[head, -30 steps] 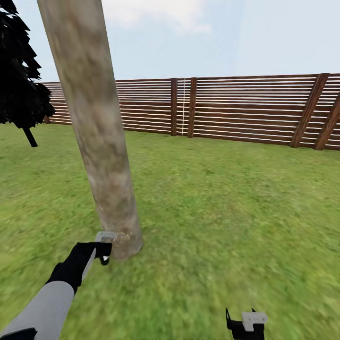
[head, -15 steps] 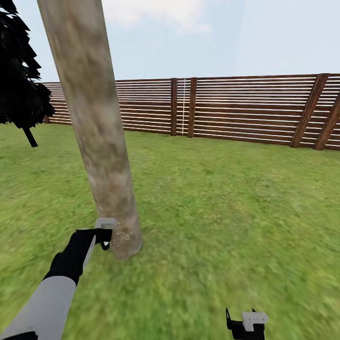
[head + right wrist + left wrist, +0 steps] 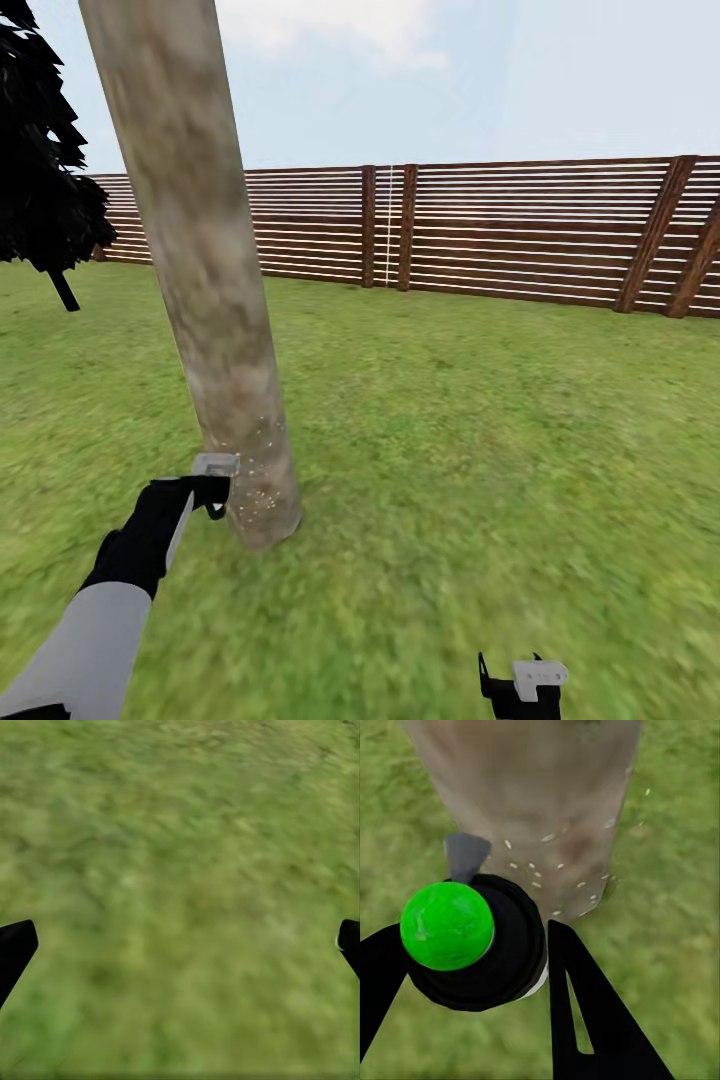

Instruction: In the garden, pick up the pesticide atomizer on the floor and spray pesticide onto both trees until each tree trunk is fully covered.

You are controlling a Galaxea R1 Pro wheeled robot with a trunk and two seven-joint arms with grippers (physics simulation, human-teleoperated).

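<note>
Atomizer [image 3: 472, 941], gripped round its body in our left gripper [image 3: 465, 967], sits beside the trunk [image 3: 215, 330]; we judge it light, rigid, slippery. Right gripper [image 3: 180, 945] hangs spread, empty.

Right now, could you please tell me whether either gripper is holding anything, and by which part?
The left gripper clamps the green-topped black pesticide atomizer around its round body. The right gripper is open over grass, holding nothing.
</note>
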